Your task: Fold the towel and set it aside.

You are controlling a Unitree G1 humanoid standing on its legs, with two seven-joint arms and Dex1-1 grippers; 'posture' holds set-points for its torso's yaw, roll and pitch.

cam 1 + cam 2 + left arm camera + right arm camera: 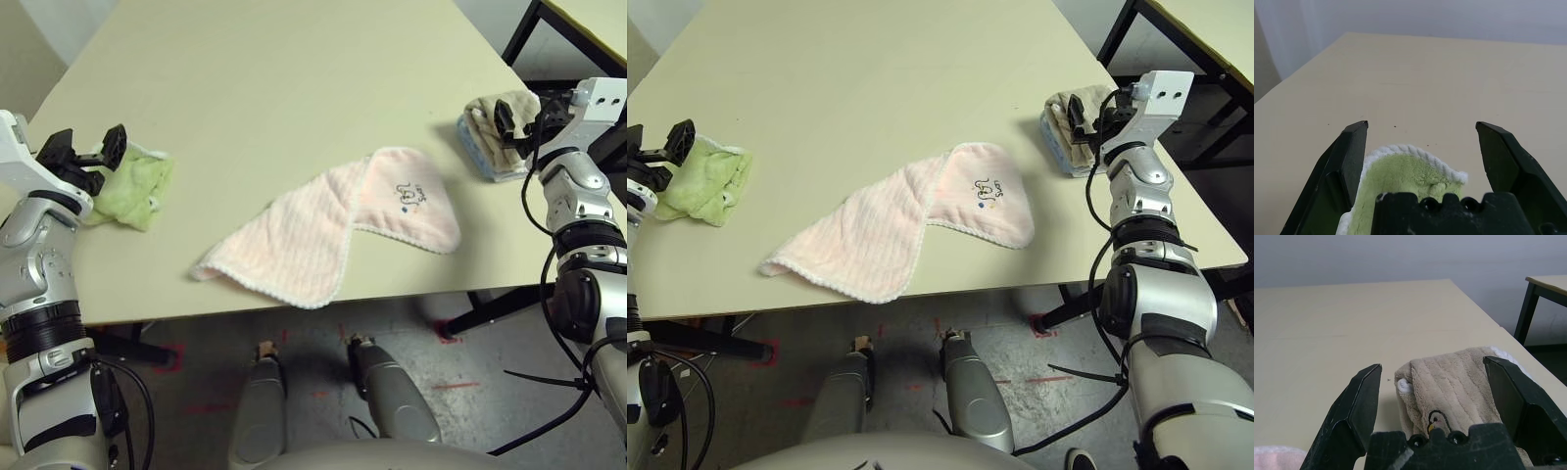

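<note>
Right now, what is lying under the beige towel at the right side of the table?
Under the beige towel a light blue layer shows along its near edge, resting on the table. How far the blue reaches beneath is covered.

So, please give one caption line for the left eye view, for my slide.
Pink towel lies half-folded at the table edge, both tools open: left over green cloth, right over beige towel.
</note>
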